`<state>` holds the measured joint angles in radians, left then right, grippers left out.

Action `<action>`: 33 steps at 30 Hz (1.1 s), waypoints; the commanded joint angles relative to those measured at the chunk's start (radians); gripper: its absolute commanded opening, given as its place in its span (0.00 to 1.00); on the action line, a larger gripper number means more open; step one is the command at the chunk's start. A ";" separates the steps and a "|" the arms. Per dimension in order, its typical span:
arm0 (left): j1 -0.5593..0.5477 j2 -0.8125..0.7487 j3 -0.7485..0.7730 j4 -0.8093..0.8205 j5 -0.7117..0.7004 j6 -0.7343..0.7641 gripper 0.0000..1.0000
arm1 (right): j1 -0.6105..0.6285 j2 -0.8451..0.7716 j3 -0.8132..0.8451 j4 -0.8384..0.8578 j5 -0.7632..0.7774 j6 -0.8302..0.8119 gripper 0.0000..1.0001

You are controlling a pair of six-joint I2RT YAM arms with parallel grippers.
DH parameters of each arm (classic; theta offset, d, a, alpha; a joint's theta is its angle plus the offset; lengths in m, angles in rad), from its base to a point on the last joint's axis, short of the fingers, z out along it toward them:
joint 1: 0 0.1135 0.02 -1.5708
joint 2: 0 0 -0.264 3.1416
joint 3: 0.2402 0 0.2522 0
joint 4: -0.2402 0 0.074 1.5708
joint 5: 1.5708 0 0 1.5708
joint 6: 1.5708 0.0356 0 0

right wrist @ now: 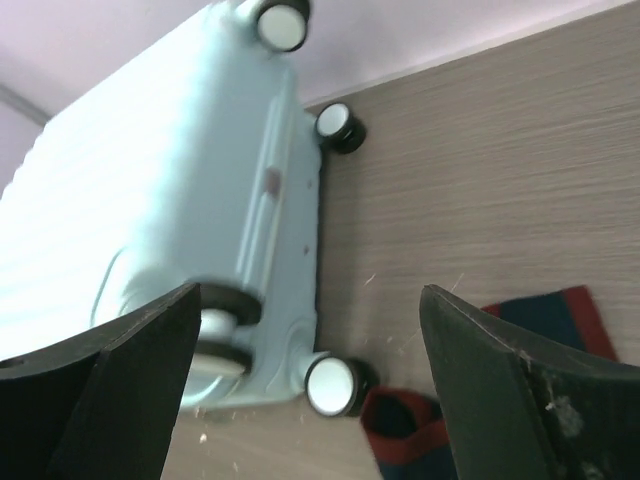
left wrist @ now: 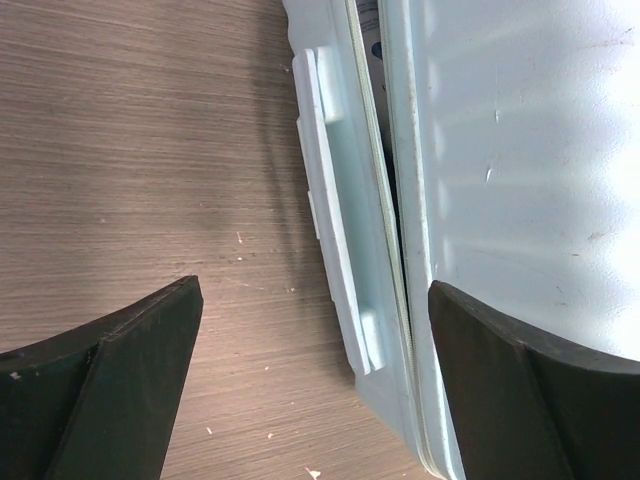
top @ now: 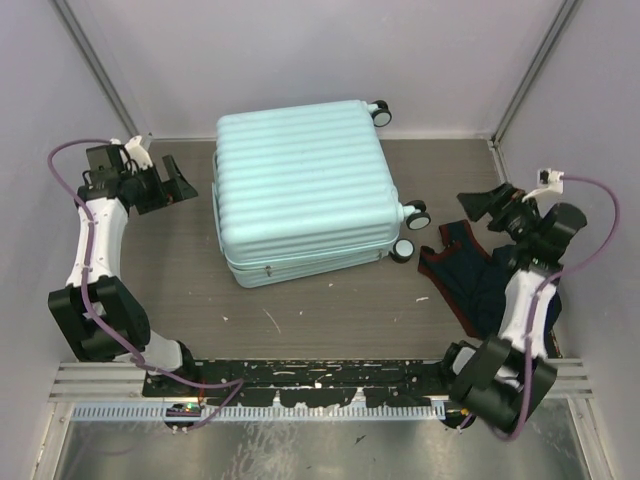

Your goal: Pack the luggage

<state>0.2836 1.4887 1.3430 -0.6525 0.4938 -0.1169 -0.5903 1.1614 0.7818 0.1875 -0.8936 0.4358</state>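
The luggage [top: 300, 190] is a pale mint-blue ribbed hard-shell suitcase lying flat and closed in the middle of the table, wheels to the right. My left gripper [top: 178, 180] is open and empty just left of its left side; the left wrist view shows the side handle [left wrist: 335, 220] and the zip seam between my fingers. My right gripper [top: 478, 208] is open and empty, right of the wheels [top: 412, 214]. The right wrist view shows the suitcase [right wrist: 160, 220] and a wheel [right wrist: 333, 383]. A dark navy garment with red trim [top: 470, 280] lies under the right arm.
The wooden table [top: 330, 310] is walled by pale panels at the back and sides. The garment's red edge also shows in the right wrist view [right wrist: 400, 420]. A metal rail [top: 300, 385] with the arm bases runs along the near edge.
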 commanded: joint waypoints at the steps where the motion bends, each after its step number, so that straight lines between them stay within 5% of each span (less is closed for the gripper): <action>1: 0.002 -0.059 -0.024 0.089 0.014 -0.058 0.95 | 0.019 -0.275 -0.193 0.002 -0.039 -0.120 0.90; 9: -0.001 -0.028 0.032 0.067 0.045 -0.077 0.93 | 0.364 -0.395 -0.394 0.022 0.187 -0.305 0.77; 16: -0.001 -0.031 0.047 0.067 0.043 -0.078 0.93 | 0.640 -0.441 -0.490 0.048 0.457 -0.297 0.69; 24: -0.002 -0.017 0.048 0.062 0.049 -0.082 0.92 | 0.785 -0.256 -0.557 0.376 0.572 -0.385 0.59; 33: -0.001 -0.027 0.021 0.045 0.034 -0.073 0.91 | 0.903 -0.148 -0.536 0.500 0.558 -0.482 0.56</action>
<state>0.2832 1.4719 1.3525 -0.6254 0.5201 -0.1944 0.2676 1.0027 0.2062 0.5190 -0.3656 0.0166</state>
